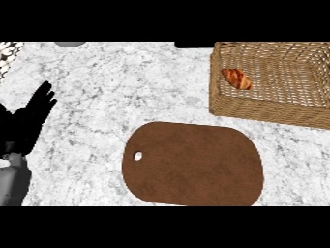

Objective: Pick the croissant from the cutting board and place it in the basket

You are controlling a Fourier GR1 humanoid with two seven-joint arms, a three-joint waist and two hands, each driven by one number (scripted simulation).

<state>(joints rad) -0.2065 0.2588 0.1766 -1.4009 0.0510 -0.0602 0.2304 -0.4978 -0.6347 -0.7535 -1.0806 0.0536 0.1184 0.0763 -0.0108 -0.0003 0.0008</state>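
The brown cutting board (192, 164) lies flat on the marble tabletop (125, 92), nearest the viewer, its surface bare. At the left edge, the left hand (21, 121) rests open, fingers straight and raised. Farther back on the right stands the wicker basket (281, 114); the croissant (236, 78) lies inside, against its left wall.

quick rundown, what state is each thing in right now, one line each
croissant: lying inside the basket, near its left wall
basket: upright on the counter, holding the croissant
cutting board: flat on the counter, nothing on it
left hand: open, fingers up, resting at the left edge, holding nothing
right hand: not in view
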